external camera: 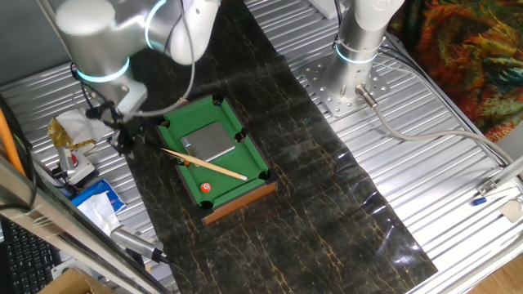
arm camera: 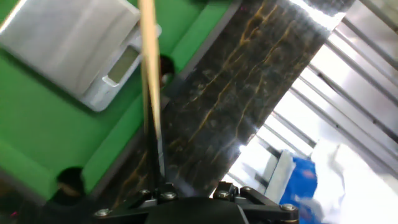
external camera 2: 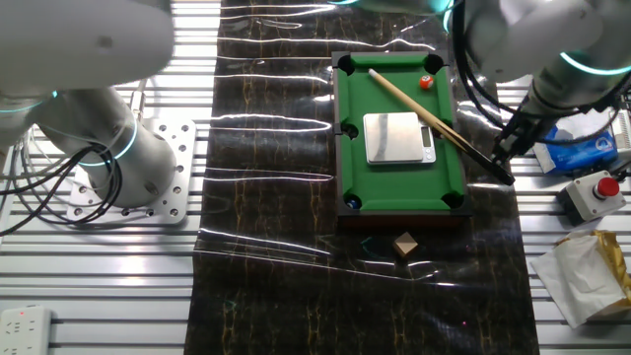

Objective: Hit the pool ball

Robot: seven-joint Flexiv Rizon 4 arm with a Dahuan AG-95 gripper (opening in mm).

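Note:
The pool ball (external camera: 206, 187) (external camera 2: 426, 83), tiny and orange-red with a white spot, lies on the mini green pool table (external camera: 176, 131) (external camera 2: 399, 187) near a corner pocket. A thin wooden cue stick (external camera: 204, 163) (external camera 2: 414, 104) (arm camera: 149, 68) lies slanted over the felt; its tip reaches past the ball, which sits a little off to the side of the shaft. My gripper (external camera: 127, 139) (external camera 2: 505, 158) (arm camera: 168, 190) hangs just outside the table's rail, part open beside the cue's dark butt end. The hand view does not show the ball.
A silver digital scale (external camera: 209, 140) (external camera 2: 398, 137) (arm camera: 81, 43) sits mid-felt under the cue. A small brown block (external camera 2: 404, 244) lies on the dark mat. A red button box (external camera 2: 603, 189), blue packet (external camera 2: 582, 148) and crumpled paper (external camera 2: 582, 271) crowd my gripper's side. A second arm's base (external camera 2: 128, 168) stands opposite.

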